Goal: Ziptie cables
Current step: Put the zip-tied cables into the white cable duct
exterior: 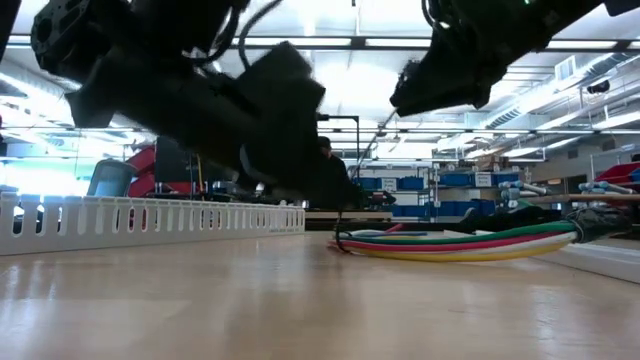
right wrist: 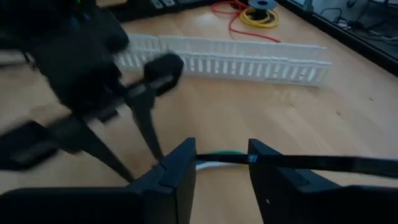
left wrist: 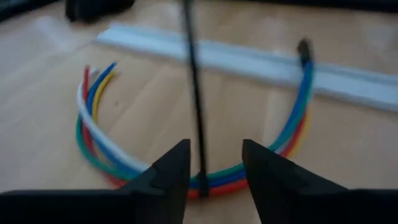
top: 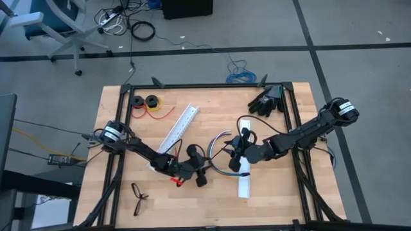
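Both grippers sit mid-table over the cables (top: pixel 221 144), which lie on the wood in an arc, just beside a white rail (top: pixel 243 179).

Left gripper (left wrist: pixel 214 171): fingers parted, nothing pinched. The ziptie (left wrist: pixel 196 93) runs straight out from the gap between them, its long axis pointing away from the wrist. It meets the bundle right at the fingertips and looks to stand between the tips without being clamped.

Right gripper (right wrist: pixel 221 163): fingers also parted. A thin black strip, probably the same ziptie, crosses the gap by both fingertips, with the green and white wires showing in the gap. Whether it touches the strip, cannot tell.

Judgement: the tie sits closer to square in the left gripper's gap, so left is better placed to re-grip; right would need to close across the strip's length.

A second slotted rail (right wrist: pixel 236 62) and a red-and-yellow spooled wire (right wrist: pixel 255 15) lie well apart, not in play.
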Motion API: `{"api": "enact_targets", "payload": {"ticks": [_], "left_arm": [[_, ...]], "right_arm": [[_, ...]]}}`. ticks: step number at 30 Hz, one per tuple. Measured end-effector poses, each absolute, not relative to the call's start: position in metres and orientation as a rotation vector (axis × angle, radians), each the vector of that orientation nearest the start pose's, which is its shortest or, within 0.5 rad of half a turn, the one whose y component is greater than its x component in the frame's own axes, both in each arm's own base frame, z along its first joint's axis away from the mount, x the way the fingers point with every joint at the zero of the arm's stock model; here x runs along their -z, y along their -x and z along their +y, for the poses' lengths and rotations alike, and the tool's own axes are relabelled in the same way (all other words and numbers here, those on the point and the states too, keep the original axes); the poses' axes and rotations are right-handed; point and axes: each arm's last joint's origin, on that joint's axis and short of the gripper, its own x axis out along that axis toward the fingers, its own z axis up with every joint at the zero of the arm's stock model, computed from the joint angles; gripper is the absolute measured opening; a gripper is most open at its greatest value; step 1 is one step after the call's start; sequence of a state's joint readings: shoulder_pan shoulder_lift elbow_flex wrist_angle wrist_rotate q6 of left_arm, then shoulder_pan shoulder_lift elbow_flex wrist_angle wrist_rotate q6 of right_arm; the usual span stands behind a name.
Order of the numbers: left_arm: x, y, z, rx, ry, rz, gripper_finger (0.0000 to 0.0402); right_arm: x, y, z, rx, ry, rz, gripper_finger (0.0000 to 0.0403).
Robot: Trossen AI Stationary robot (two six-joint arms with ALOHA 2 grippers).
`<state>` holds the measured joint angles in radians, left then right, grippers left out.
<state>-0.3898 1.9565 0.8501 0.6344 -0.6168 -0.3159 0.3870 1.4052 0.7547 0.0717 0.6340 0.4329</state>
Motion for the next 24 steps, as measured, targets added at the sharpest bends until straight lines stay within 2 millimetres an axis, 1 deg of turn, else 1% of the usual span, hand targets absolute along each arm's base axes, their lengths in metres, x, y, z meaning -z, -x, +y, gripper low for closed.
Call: {"api": "enact_targets", "payload": {"ticks": [3, 6, 10, 14, 16, 19, 21, 24], "left_arm": [[-0.135, -0.341, -0.127, -0.226, 0.048, 0.335, 0.0167], [-0.158, -0.336, -0.128, -0.203, -0.008, 0.299, 0.0168], [-0.189, -0.325, -0.124, -0.257, -0.061, 0.275, 0.0168], [-0.211, -0.314, -0.118, -0.300, -0.075, 0.271, 0.0168], [-0.216, -0.312, -0.117, -0.304, -0.071, 0.266, 0.0168], [-0.215, -0.311, -0.119, -0.299, -0.051, 0.271, 0.0168], [-0.209, -0.312, -0.120, -0.280, -0.042, 0.296, 0.0168], [-0.197, -0.313, -0.123, -0.239, -0.063, 0.355, 0.0168]], "right_arm": [[-0.209, -0.267, 0.090, 0.341, -0.066, 0.499, 0.0134], [-0.205, -0.265, 0.088, 0.335, 0.003, 0.554, 0.0134], [-0.202, -0.262, 0.085, 0.342, 0.031, 0.597, 0.0134], [-0.196, -0.257, 0.084, 0.363, 0.029, 0.667, 0.0133], [-0.192, -0.253, 0.083, 0.362, -0.002, 0.721, 0.0133], [-0.187, -0.248, 0.085, 0.313, -0.035, 0.801, 0.0132], [-0.186, -0.247, 0.087, 0.265, -0.021, 0.833, 0.0130], [-0.187, -0.248, 0.087, 0.210, 0.075, 0.836, 0.0130]]}}
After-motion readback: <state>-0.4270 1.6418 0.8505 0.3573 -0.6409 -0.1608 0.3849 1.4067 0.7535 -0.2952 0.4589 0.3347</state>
